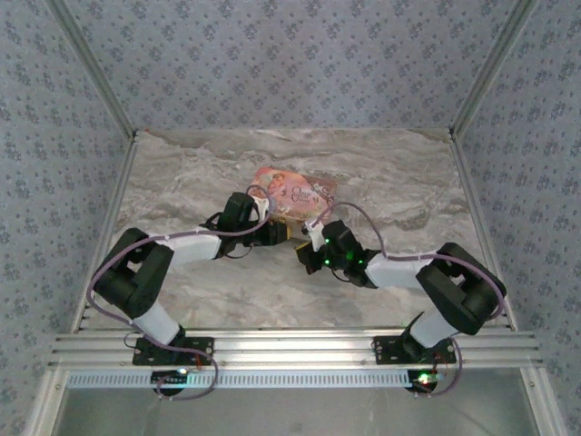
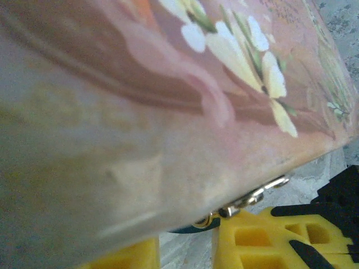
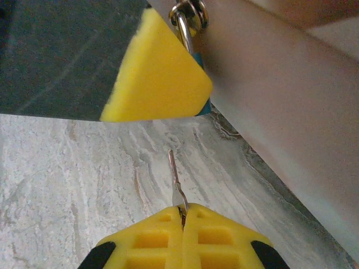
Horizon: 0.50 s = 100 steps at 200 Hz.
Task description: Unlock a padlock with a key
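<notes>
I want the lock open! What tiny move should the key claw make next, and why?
Probably ease the right claw forward. It pinches the key, whose tip is short of the metal ring by the left claw, with bare table between.

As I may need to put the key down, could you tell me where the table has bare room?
The marble table is bare left and right of the pink packet, out to its sides, and along its near edge. Crowded at the centre, where the left pincer meets the right pincer and its key.
</notes>
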Available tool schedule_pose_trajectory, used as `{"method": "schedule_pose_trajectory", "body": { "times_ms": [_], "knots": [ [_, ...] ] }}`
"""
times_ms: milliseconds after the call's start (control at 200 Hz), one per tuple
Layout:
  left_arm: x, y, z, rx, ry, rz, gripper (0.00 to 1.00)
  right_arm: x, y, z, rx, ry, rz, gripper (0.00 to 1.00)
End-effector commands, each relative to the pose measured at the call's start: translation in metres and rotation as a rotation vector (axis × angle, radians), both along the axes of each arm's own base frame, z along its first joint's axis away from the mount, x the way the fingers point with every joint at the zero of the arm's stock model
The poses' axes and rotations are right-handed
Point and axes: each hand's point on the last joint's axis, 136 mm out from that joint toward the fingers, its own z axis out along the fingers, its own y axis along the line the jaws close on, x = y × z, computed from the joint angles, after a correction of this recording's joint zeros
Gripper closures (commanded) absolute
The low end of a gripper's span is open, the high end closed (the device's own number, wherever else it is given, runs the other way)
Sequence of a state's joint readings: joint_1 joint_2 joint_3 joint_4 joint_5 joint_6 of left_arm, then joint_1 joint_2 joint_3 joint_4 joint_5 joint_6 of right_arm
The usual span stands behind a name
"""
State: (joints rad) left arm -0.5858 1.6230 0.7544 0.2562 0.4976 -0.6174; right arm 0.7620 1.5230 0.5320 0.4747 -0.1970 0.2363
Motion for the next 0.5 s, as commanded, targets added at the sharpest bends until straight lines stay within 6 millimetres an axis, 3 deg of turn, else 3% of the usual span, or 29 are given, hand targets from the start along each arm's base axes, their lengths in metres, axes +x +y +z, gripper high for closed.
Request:
{"method": "schedule_pose_trajectory", "body": {
  "times_ms": [0,495],
  "knots": [
    [0.0027,-0.0126,0.0389,-0.082,-0.057,-0.021,0.78,0.0081,0.001,0.0013,0.003,-0.067,-0.02,1.0],
    [0.003,-0.013,0.0401,-0.086,-0.051,-0.016,0.79,0.0148,0.0016,0.0014,0.064,-0.114,-0.056,1.0]
  ]
}}
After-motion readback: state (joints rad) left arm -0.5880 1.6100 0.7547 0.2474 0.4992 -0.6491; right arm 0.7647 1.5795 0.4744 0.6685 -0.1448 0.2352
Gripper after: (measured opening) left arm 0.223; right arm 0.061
